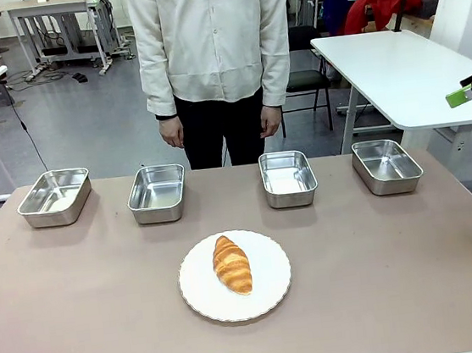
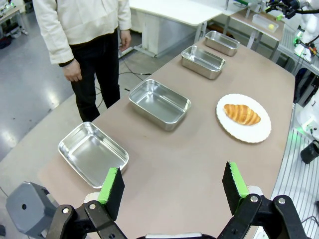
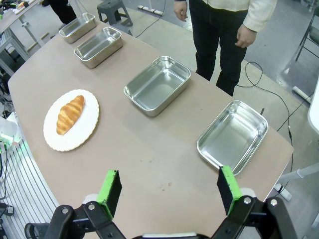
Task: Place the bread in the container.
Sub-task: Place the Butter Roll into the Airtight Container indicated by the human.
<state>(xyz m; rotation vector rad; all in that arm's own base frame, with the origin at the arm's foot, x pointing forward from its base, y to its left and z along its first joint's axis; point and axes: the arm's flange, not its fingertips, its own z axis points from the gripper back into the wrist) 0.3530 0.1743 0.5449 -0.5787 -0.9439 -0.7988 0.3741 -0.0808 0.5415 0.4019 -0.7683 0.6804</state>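
The bread [image 1: 232, 265] is a golden-brown croissant lying on a round white plate [image 1: 271, 296] at the table's middle. Behind it several identical steel containers stand in a row, all empty: far left [image 1: 54, 197], centre left [image 1: 157, 194], centre right [image 1: 288, 179] and far right [image 1: 386, 165]. My left gripper [image 2: 173, 186] hangs open above the table's left end, with the bread [image 2: 241, 114] well ahead of it. My right gripper [image 3: 169, 189] is open too, high over the right end and far from the bread [image 3: 70, 114]. Its tips [image 1: 465, 88] show at the front view's right edge.
A person [image 1: 214, 43] stands at the far side behind the middle containers, with both hands hanging down by their sides. A white table [image 1: 403, 72] stands beyond the right corner. The brown tabletop [image 1: 401, 277] is bare around the plate.
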